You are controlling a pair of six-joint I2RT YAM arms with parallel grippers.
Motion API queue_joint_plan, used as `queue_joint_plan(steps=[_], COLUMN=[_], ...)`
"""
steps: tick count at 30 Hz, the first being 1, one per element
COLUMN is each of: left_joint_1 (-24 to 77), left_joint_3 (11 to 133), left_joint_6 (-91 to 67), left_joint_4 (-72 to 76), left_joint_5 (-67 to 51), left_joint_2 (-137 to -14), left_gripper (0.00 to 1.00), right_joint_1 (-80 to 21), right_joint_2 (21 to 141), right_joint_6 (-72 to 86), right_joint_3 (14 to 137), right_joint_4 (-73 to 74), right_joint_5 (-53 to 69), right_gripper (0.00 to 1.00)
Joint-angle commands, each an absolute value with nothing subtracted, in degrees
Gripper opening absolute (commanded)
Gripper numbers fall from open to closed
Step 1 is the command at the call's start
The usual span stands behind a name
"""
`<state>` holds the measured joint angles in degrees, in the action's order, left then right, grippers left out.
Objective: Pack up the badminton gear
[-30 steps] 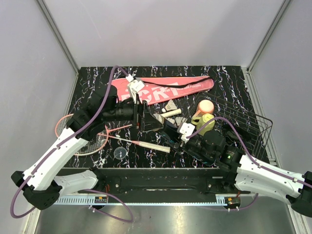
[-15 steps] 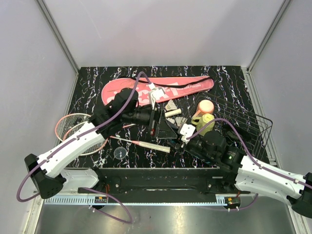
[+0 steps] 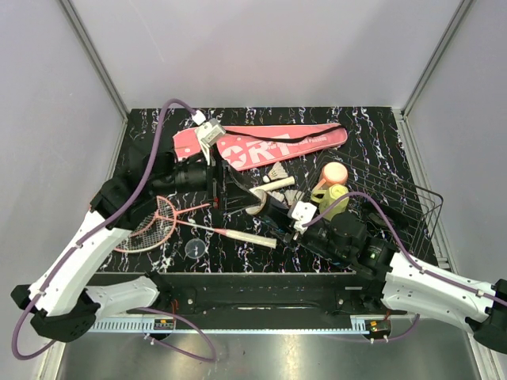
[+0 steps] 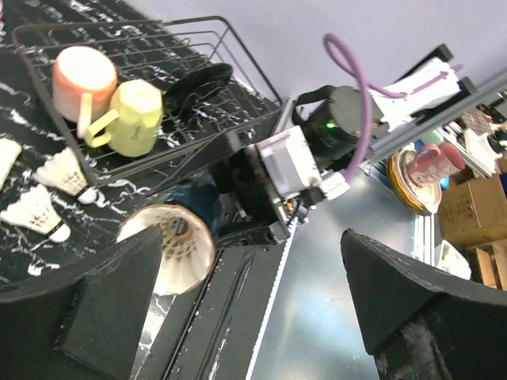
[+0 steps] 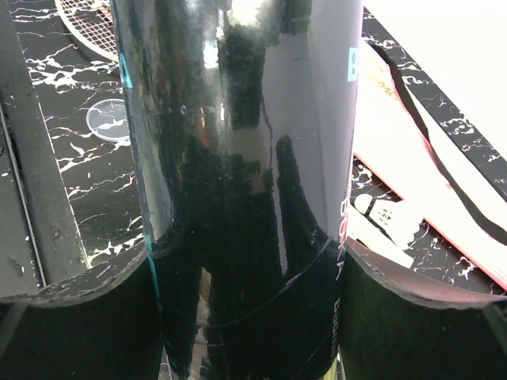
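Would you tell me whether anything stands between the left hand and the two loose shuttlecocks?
Nothing visible does. The open, empty left hand faces the tube held in the right hand; the shuttlecocks lie uncovered on the table beside the tube's mouth, next to the basket.

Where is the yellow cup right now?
Top view, right side: the yellow-green cup lies in the black wire basket, next to the peach mug.
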<state>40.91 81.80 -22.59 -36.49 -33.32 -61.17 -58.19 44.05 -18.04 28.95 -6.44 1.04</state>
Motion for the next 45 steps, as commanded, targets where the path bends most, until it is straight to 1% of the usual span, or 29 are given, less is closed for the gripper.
queue_joint_plan(steps=[1,6,12,14,18,21,22,23,24,27,29,31,33,35,36,38,39,40,42,43,45], left_joint_1=[41.57,46.05,50.36,51.15,50.72,48.09,45.64,44.14,42.82,37.89,34.38,31.22,29.02,25.59,24.27,21.89,21.8,21.8,22.23,22.85,24.16], left_joint_3=[82.97,81.04,79.37,79.98,82.87,85.15,85.6,85.95,85.35,81.5,79.46,79.01,78.4,77.79,77.44,77.43,77.87,78.65,81.03,82.17,86.64], left_joint_6=[-21.27,-20.39,-24.07,-23.73,-20.05,-18.11,-18.11,-18.54,-20.55,-25.2,-26.8,-28.47,-27.96,-27.25,-26.9,-26.63,-26.2,-26.28,-25.76,-25.49,-22.44], left_joint_4=[-38.14,-38.32,-31.48,-31.38,-34.8,-38.05,-38.93,-38.94,-38.76,-36.74,-36.56,-38.57,-38.76,-37.97,-37.53,-35.25,-34.37,-33.23,-31.04,-30.33,-29.97], left_joint_5=[-41.56,-41.92,-42.71,-41.58,-33.94,-28.86,-26.74,-23.76,-15.81,-1.38,1.57,0.8,-2.62,-8.42,-13.22,-18.17,-21.67,-23.62,-29.67,-30.32,-31.29], left_joint_2=[-65.03,-68.11,-72.94,-73.83,-70.93,-67.51,-66.63,-64.18,-62.77,-56.96,-55.64,-56.94,-60.72,-65.81,-67.92,-74.68,-77.32,-82.65,-88.04,-93.46,-97.98], left_gripper=[0.99,0.99,0.99,0.99,0.99,0.99,0.99,0.99,0.99,0.99,0.99,0.99,0.99,0.99,0.99,0.98,0.97,0.92,0.89,0.85,0.82], right_joint_1=[-58.71,-58.8,-58.71,-58.8,-58.71,-58.8,-58.71,-58.71,-58.71,-58.8,-58.71,-58.8,-58.71,-58.71,-58.71,-58.71,-58.8,-58.8,-58.71,-58.71,-58.8], right_joint_2=[45.35,43.95,43.68,43.94,43.16,42.8,42.98,43.15,43.33,43.07,41.75,39.57,37.63,34.2,32.97,29.45,28.4,26.47,25.23,24.7,24.87], right_joint_6=[-12.48,-12.65,-12.83,-12.4,-11.78,-12.04,-12.13,-12.04,-11.87,-10.82,-10.63,-10.55,-10.46,-10.46,-10.63,-10.46,-10.28,-10.11,-10.11,-10.19,-10.11], right_joint_3=[27.16,26.99,27.07,27.07,26.72,26.37,26.45,26.54,26.63,26.63,26.46,26.11,25.49,24.61,23.65,22.59,21.8,21.36,20.66,20.65,21.09], right_joint_4=[-8.26,-7.47,-7.65,-7.47,-7.03,-7.82,-7.82,-7.74,-7.65,-7.38,-7.03,-6.16,-6.15,-7.12,-7.64,-8.79,-9.14,-9.4,-9.58,-9.32,-8.88], right_joint_5=[3.43,2.55,2.37,2.63,2.73,2.55,2.46,1.59,1.06,-2.71,-5.17,-7.11,-10.27,-11.33,-11.25,-10.55,-10.37,-10.11,-9.93,-9.84,-9.76], right_gripper=[0.4,0.4,0.41,0.41,0.4,0.41,0.41,0.41,0.41,0.41,0.41,0.41,0.41,0.41,0.41,0.41,0.41,0.41,0.41,0.41,0.41])
